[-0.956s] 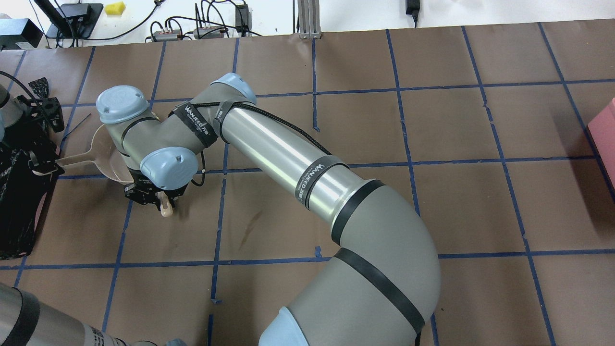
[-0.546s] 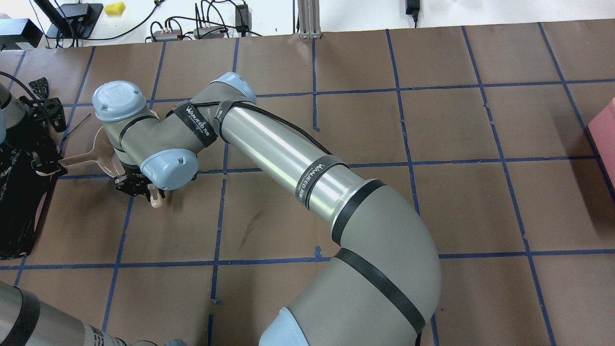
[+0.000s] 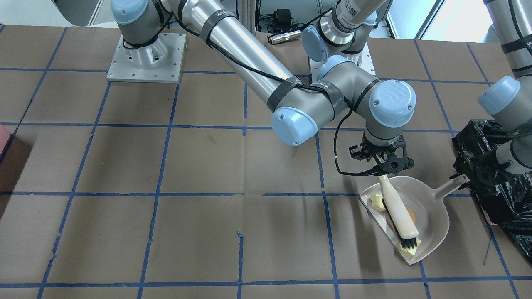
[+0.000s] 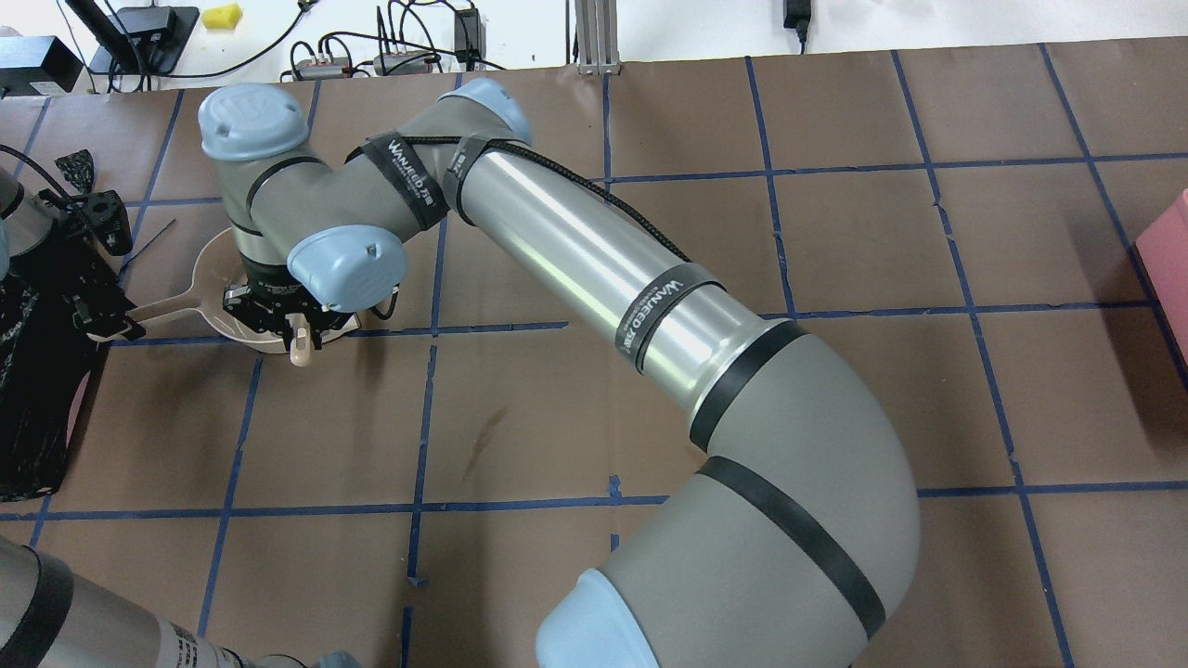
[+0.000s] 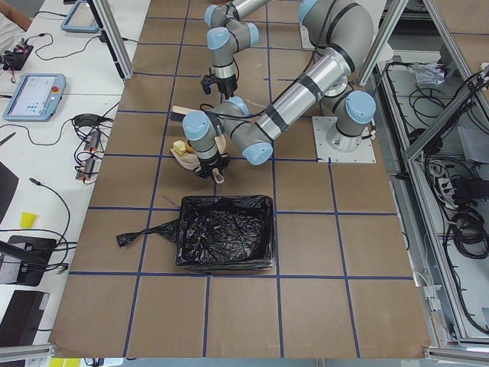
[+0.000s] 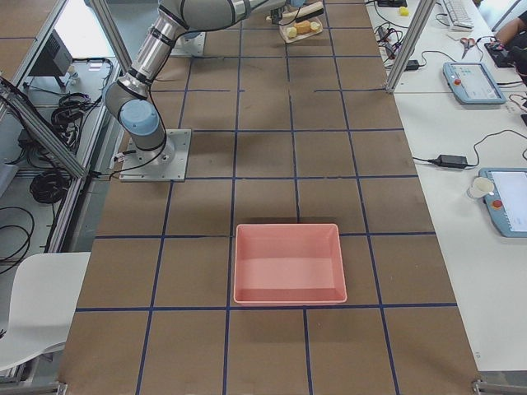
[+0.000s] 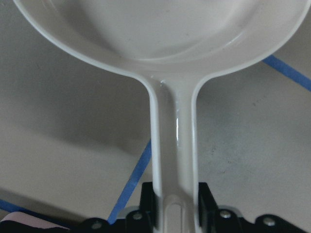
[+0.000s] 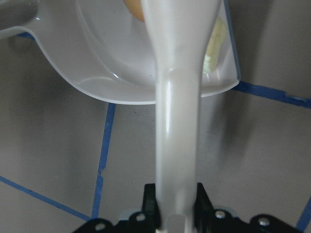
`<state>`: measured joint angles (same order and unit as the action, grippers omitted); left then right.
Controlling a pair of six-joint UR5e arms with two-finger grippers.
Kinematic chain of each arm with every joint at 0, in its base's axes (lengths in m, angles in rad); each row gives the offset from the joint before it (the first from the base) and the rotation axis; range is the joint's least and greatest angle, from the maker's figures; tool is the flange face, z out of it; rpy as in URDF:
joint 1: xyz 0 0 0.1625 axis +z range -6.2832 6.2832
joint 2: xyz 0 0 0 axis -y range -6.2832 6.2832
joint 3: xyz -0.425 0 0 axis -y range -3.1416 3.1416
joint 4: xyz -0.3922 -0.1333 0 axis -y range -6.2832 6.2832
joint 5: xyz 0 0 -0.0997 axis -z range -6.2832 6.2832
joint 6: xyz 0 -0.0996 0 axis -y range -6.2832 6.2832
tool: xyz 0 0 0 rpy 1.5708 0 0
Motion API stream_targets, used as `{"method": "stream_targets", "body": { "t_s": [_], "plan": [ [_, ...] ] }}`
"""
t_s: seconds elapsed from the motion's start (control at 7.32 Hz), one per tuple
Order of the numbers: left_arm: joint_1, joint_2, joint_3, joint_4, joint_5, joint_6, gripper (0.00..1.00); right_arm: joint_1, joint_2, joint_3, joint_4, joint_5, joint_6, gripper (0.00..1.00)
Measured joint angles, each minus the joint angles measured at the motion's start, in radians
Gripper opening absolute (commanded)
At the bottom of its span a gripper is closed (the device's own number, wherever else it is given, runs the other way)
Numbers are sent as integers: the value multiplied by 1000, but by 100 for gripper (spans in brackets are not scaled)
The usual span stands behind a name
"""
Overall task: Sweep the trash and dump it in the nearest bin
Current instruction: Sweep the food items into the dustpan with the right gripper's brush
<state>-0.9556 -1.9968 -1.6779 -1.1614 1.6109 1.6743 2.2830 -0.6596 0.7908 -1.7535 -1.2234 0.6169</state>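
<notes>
The beige dustpan (image 3: 434, 207) lies on the table beside the black-bagged bin (image 3: 501, 195). My left gripper (image 3: 469, 177) is shut on the dustpan's handle (image 7: 174, 145). My right gripper (image 3: 384, 165) is shut on a beige brush (image 3: 399, 214), whose black bristles hang above the pan. In the pan lie a pale yellow-white chunk (image 3: 377, 202), an orange-brown lump (image 3: 411, 214) partly behind the brush, and a bread chunk (image 3: 410, 247) under the bristles. In the overhead view the right arm hides the trash; the bin (image 4: 32, 408) is at the left edge.
A pink tray (image 6: 288, 263) sits far off on the robot's right side of the table; it also shows in the overhead view (image 4: 1171, 250). The right arm's long forearm (image 4: 594, 250) reaches across the table's middle. Cables and boxes lie beyond the far edge.
My right arm has moved toward the table's far side, carrying the brush over the dustpan. The left gripper and the dustpan have stayed about where they were.
</notes>
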Motion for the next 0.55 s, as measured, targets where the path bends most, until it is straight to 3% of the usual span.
{"method": "stream_targets", "body": {
  "t_s": [0.27, 0.55],
  "plan": [
    [33, 8, 4, -37, -61, -2, 0, -18, 13, 0, 46, 53, 208, 5],
    [56, 23, 9, -62, -121, -3, 0, -33, 19, 6, 114, 62, 294, 4]
  ]
}}
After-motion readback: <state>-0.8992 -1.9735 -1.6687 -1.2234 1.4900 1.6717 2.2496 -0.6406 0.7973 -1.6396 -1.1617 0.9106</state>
